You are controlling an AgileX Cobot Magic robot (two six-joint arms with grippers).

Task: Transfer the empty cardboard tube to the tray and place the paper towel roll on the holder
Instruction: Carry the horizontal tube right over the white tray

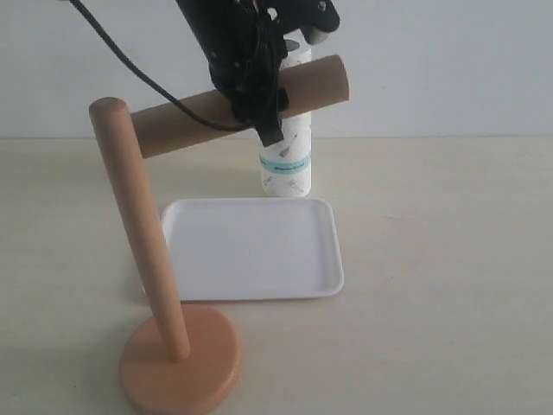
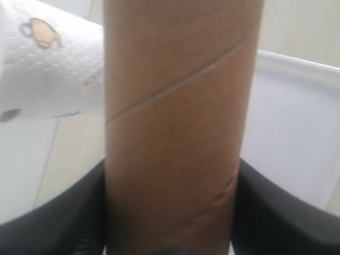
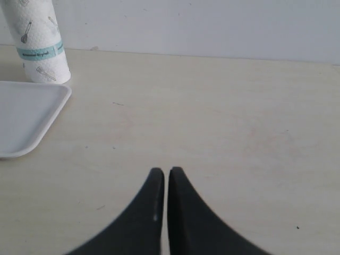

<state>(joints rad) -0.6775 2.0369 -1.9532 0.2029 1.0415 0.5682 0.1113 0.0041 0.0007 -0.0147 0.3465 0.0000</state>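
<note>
Exterior view: your left end effector [image 1: 257, 95] is clamped on the empty cardboard tube [image 1: 186, 118], held tilted above the tray's [image 1: 251, 246] far side, so a careless descent could clip the holder [image 1: 138, 233] at left or topple the paper towel roll [image 1: 287, 169] just behind; right end effector [image 3: 166, 180] closed, empty.

over tray [image 1: 251, 251]: open | just behind: paper towel roll [image 1: 285, 169] (upright) | near-left corner: holder [image 1: 141, 225] pole

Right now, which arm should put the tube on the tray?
Left. The left pincer grips the empty cardboard tube aloft near the tray; the right pincer is shut, empty, over the table beside it.
</note>
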